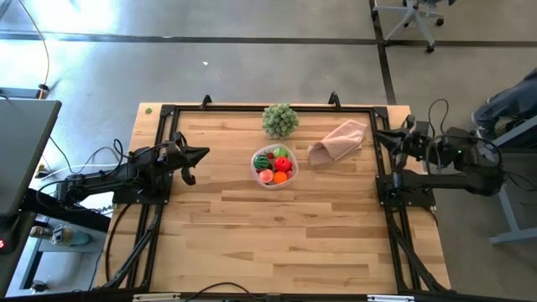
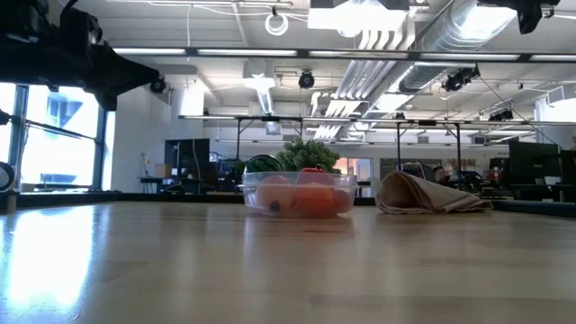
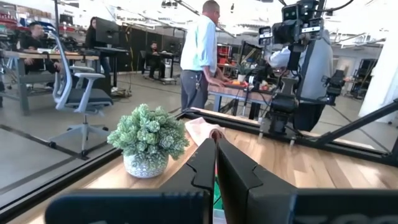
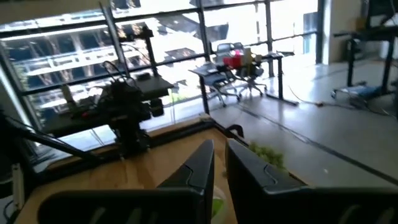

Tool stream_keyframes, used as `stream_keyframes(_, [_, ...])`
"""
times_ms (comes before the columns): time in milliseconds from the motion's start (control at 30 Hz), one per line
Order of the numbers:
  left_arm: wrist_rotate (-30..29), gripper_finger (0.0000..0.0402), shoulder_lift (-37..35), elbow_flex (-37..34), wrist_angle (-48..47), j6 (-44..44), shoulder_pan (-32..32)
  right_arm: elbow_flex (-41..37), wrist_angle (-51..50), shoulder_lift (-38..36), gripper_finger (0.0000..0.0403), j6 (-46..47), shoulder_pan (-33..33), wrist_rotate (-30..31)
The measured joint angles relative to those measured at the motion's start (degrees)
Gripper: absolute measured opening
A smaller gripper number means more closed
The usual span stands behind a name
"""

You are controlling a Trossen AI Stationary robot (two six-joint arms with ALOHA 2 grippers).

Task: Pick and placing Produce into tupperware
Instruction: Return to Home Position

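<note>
One round clear plastic container (image 1: 253, 165), several small toy produce pieces (image 1: 284, 164), one pale green leafy ball (image 1: 280, 120), one pink cloth (image 1: 339, 141).

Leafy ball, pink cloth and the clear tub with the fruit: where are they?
leafy ball (image 1: 279, 120), high view, middle of its leafy top.
pink cloth (image 1: 340, 140), high view, middle of the crumpled cloth.
clear tub (image 1: 254, 162), high view, left side of its rim.
</note>
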Motion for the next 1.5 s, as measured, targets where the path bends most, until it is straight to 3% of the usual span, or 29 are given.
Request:
stream_keyframes(300, [-0.26,0.0005,0.02,0.00,-0.80,0.00,0.00,-11.63,12.26,-11.28,0.0030,-1.96,0.02,-2.76])
stream_keyframes(400, [-0.42,0.0005,0.02,0.00,-0.77,-0.02,0.00,-14.81,13.89,-10.87,0.0030,-1.53,0.02,-3.97])
stream_keyframes(833, [-0.24,0.0005,0.04,0.02,-2.16,-0.04,0.00,-36.11,39.20,-10.06,0.0030,2.18,0.02,-13.07])
stream_keyframes(1200, [-0.22,0.0005,0.04,0.02,-2.16,-0.04,0.00,-42.07,37.68,-10.01,0.0030,2.67,0.01,-11.99])
stream_keyframes(1500, [-0.20,0.0005,0.04,0.02,-2.22,-0.04,0.00,-42.03,34.31,-9.52,0.0030,-10.39,-0.02,-9.89])
